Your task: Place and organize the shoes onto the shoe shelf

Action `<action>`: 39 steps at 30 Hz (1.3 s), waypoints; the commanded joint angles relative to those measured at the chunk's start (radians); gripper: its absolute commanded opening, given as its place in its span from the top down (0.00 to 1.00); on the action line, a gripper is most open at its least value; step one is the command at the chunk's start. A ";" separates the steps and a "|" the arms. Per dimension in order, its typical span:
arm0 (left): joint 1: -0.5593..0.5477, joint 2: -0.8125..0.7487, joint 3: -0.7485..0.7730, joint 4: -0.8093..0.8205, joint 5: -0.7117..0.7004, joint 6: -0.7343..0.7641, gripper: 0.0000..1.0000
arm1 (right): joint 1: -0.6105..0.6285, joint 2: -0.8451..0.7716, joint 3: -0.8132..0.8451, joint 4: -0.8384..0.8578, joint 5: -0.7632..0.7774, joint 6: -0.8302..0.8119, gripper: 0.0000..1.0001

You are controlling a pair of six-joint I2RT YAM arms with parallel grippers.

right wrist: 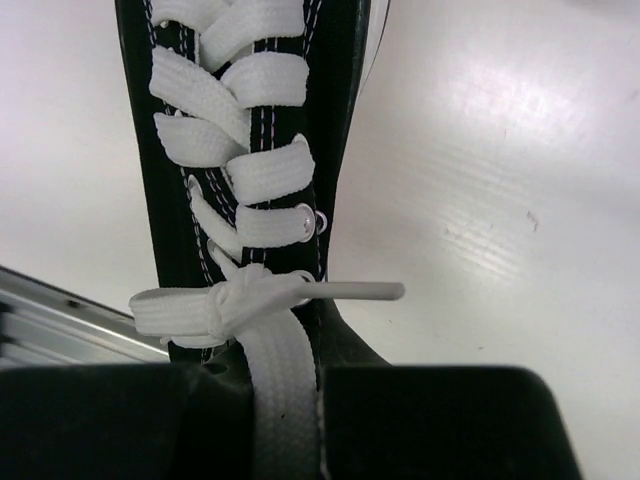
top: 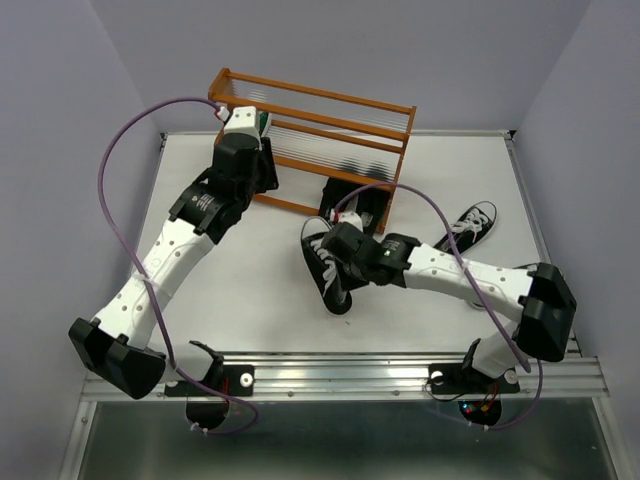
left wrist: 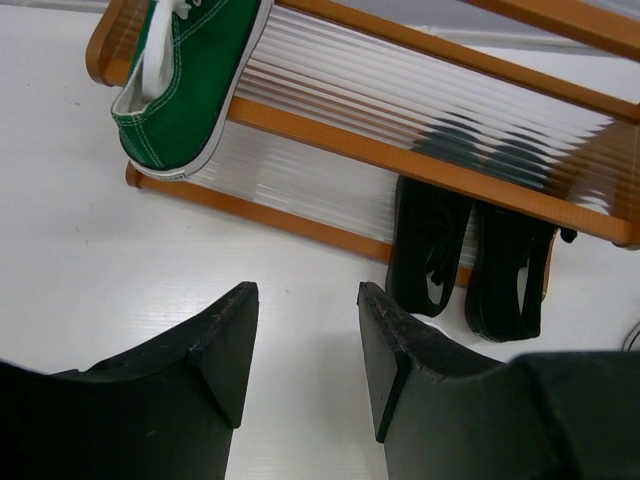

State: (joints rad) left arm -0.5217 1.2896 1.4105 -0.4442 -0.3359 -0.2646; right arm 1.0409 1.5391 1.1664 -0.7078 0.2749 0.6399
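Observation:
The shoe shelf (top: 340, 105) stands at the back of the table. One green sneaker (left wrist: 185, 80) lies on the left end of its upper tier. Two plain black shoes (left wrist: 430, 245) sit side by side on the lower tier. My left gripper (left wrist: 305, 300) is open and empty, in front of the shelf's left end (top: 243, 120). My right gripper (right wrist: 285, 400) is shut on a black sneaker with white laces (right wrist: 240, 150), gripping it at its opening; in the top view it (top: 325, 268) is in front of the shelf. A second black sneaker (top: 472, 225) lies on the table at the right.
The white table (top: 250, 290) ends at a metal rail (top: 380, 370) along the near edge. Grey walls close in the left, right and back. A purple cable loops over each arm.

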 commanded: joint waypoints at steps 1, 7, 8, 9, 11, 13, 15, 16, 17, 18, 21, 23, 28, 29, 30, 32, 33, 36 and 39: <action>0.022 -0.079 0.080 0.012 0.003 -0.016 0.45 | 0.001 -0.096 0.214 0.024 0.101 -0.074 0.99; 0.045 -0.157 0.099 0.024 -0.035 -0.041 0.44 | 0.001 -0.042 0.447 -0.062 0.205 -0.123 0.99; 0.048 -0.167 0.096 0.033 -0.035 -0.039 0.44 | 0.001 -0.024 0.475 -0.070 0.243 -0.131 0.99; 0.051 -0.182 0.096 0.035 -0.035 -0.038 0.44 | -0.008 -0.014 0.534 -0.073 0.256 -0.135 0.99; 0.055 -0.185 0.103 0.027 -0.035 -0.036 0.44 | -0.033 0.012 0.605 -0.082 0.285 -0.134 0.99; 0.057 -0.185 0.111 0.013 -0.037 -0.036 0.44 | -0.065 0.055 0.674 -0.088 0.309 -0.125 0.99; 0.058 -0.187 0.102 0.015 -0.034 -0.039 0.44 | -0.116 0.102 0.778 -0.087 0.340 -0.121 0.99; 0.058 -0.188 0.099 0.015 -0.031 -0.039 0.44 | -0.131 0.117 0.817 -0.087 0.354 -0.121 0.99; 0.058 -0.187 0.097 0.016 -0.031 -0.041 0.44 | -0.166 0.136 0.854 -0.084 0.362 -0.121 0.99; 0.060 -0.187 0.093 0.016 -0.023 -0.039 0.44 | -0.189 0.171 0.927 -0.082 0.366 -0.114 0.99; 0.061 -0.181 0.094 0.012 -0.014 -0.035 0.44 | -0.272 0.235 1.051 -0.078 0.360 -0.088 0.99; 0.063 -0.179 0.094 0.009 -0.015 -0.032 0.44 | -0.306 0.265 1.099 -0.078 0.359 -0.077 0.99; 0.068 -0.182 0.088 0.006 -0.014 -0.027 0.44 | -0.373 0.345 1.216 -0.047 0.386 -0.080 0.99; 0.068 -0.184 0.085 0.006 -0.014 -0.027 0.45 | -0.384 0.366 1.245 -0.045 0.386 -0.079 0.99; 0.068 -0.184 0.085 0.002 -0.014 -0.027 0.45 | -0.384 0.374 1.256 -0.045 0.386 -0.075 0.99; 0.071 -0.187 0.084 0.001 -0.015 -0.030 0.45 | -0.415 0.386 1.270 -0.033 0.380 -0.071 0.99; 0.071 -0.187 0.081 0.001 -0.012 -0.030 0.44 | -0.415 0.394 1.273 -0.030 0.370 -0.063 0.99; 0.074 -0.188 0.079 -0.001 -0.012 -0.032 0.44 | -0.426 0.401 1.273 -0.025 0.363 -0.063 0.99; 0.074 -0.190 0.077 -0.001 -0.011 -0.035 0.44 | -0.435 0.401 1.251 -0.025 0.366 -0.062 0.99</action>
State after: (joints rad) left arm -0.4561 1.1183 1.4906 -0.4629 -0.3477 -0.2974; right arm 0.6144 1.9644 2.3756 -0.8551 0.6178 0.5583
